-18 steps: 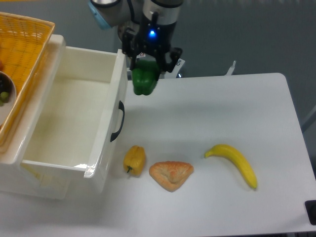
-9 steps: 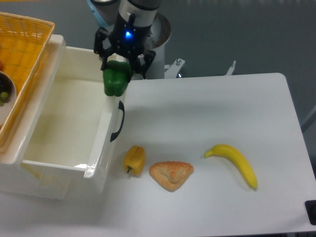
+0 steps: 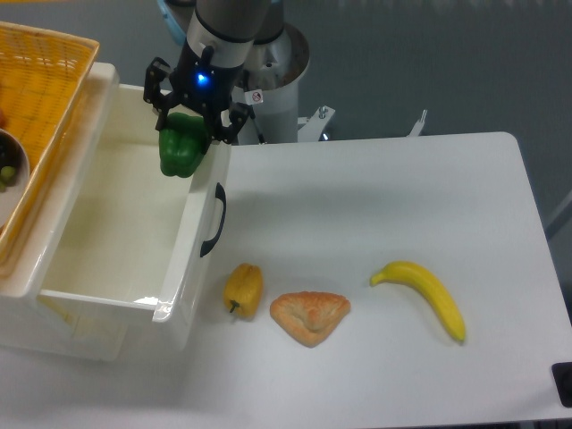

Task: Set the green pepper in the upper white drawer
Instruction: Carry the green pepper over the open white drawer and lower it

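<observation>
The green pepper (image 3: 180,149) hangs in the air, clamped between the fingers of my gripper (image 3: 186,125), which is shut on it. It is held over the far right part of the upper white drawer (image 3: 107,295), just inside the front panel that carries the curved black handle (image 3: 213,220). The drawer stands pulled open and its white inside is bare.
A yellow wicker basket (image 3: 40,107) with a bowl in it overlaps the drawer's left side. On the table right of the drawer lie a small yellow pepper (image 3: 243,289), a croissant-like pastry (image 3: 309,316) and a banana (image 3: 424,294).
My gripper has carried the green pepper leftward, from above the table beside the drawer's front panel to a spot over the drawer's inside.
</observation>
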